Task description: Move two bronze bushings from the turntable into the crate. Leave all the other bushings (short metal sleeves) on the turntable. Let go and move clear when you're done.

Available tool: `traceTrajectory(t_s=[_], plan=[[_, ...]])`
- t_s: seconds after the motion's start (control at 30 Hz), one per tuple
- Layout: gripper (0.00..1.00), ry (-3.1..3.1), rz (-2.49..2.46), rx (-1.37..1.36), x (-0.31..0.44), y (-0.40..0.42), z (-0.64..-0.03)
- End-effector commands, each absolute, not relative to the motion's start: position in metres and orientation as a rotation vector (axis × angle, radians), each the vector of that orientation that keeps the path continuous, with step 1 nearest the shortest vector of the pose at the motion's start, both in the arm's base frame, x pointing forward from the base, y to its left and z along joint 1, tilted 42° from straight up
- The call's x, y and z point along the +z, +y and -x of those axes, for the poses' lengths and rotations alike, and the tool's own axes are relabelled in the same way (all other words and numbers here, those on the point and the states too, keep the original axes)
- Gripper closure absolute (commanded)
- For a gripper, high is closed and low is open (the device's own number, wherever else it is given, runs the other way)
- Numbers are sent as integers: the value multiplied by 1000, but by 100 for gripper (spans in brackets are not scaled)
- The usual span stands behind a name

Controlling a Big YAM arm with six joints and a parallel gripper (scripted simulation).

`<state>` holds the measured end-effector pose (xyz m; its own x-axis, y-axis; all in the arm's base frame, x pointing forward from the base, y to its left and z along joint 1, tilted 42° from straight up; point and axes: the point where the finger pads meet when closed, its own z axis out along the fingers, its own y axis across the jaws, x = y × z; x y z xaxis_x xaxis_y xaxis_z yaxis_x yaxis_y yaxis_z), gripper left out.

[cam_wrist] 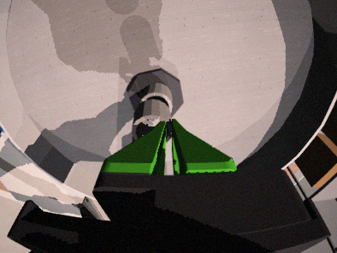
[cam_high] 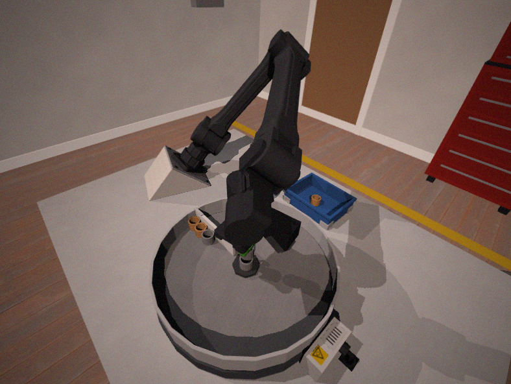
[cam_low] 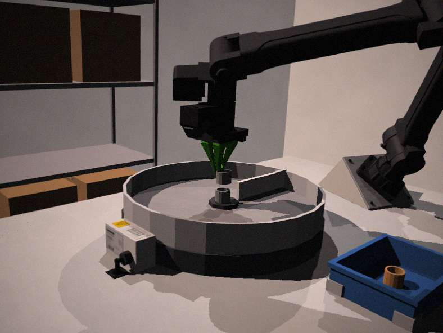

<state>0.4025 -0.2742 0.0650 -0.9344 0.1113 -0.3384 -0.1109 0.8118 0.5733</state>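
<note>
Parts blocked from sight or cropped in each view.
From above, the black arm covers most of the gripper's green fingers; the red tool chest runs off the right edge. From the side, the blue crate is cropped at right, and the turntable's bronze bushings are hidden. Small print on the white box is unreadable.
</note>
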Motion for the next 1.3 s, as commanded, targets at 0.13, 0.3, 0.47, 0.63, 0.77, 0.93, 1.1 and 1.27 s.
traceTrajectory(t_s=[0.13,0.3,0.47,0.63,0.77,0.93,1.1,1.27], plan=[[100,2632,-22,852,60,-286,-393],[100,2633,-24,856,56,-287,-392],[100,2630,-20,848,60,-287,-392],[100,2630,-21,848,60,-287,-392],[100,2630,-21,848,60,-287,-392],[100,2630,-21,848,60,-287,-392],[100,2630,-21,848,60,-287,-392],[100,2630,-21,848,60,-287,-392]])
